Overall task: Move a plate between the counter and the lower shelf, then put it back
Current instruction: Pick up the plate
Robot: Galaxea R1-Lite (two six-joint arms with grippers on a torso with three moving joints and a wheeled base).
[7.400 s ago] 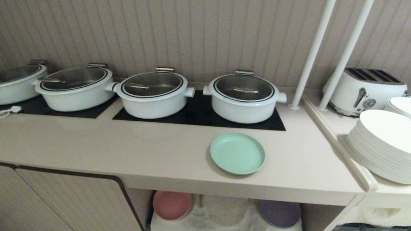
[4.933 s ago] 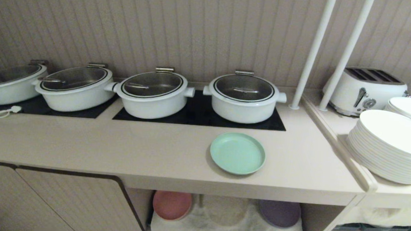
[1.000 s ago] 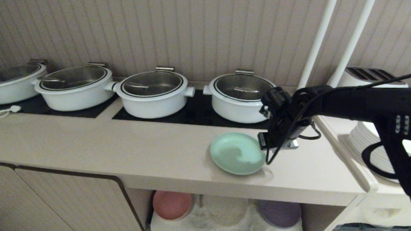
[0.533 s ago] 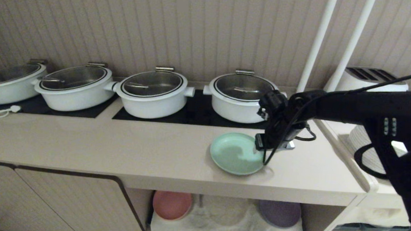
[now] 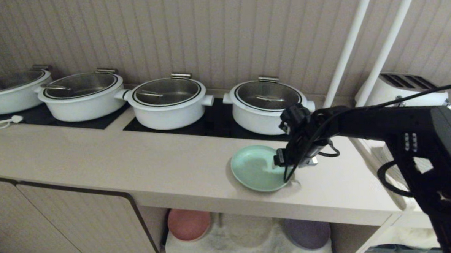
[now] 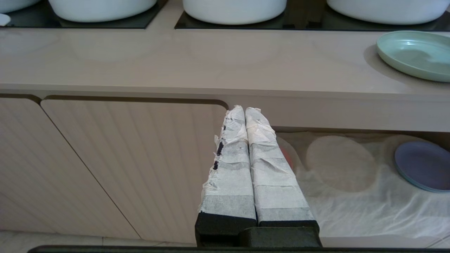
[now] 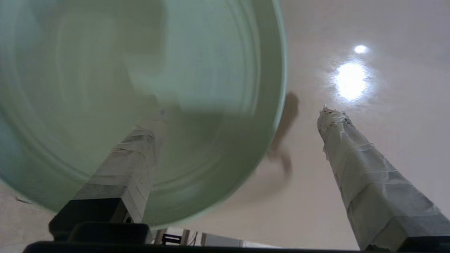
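A: What is taking up most of the head view?

B: The counter is stretching across the middle of the frame, with four white pots sitting on black hob panels along its back. Below it, at the bottom centre, the lower shelf is lying under a wrinkled white cloth, with a pink plate at its left and a purple plate at its right.

A: And the arm?

B: The right arm is reaching in from the right edge of the frame, over the counter. A toaster is showing behind it at the upper right.

A: Where is the plate?

B: The plate is lying flat on the counter, right of centre, just in front of the rightmost pot.

A: What are the grippers doing?

B: The right gripper is standing wide apart, straddling the plate's right rim: one taped finger is over the plate's inside, the other over bare counter beside it. It is gripping nothing. The left gripper is hanging low in front of the cabinet door, fingers pressed together and empty.
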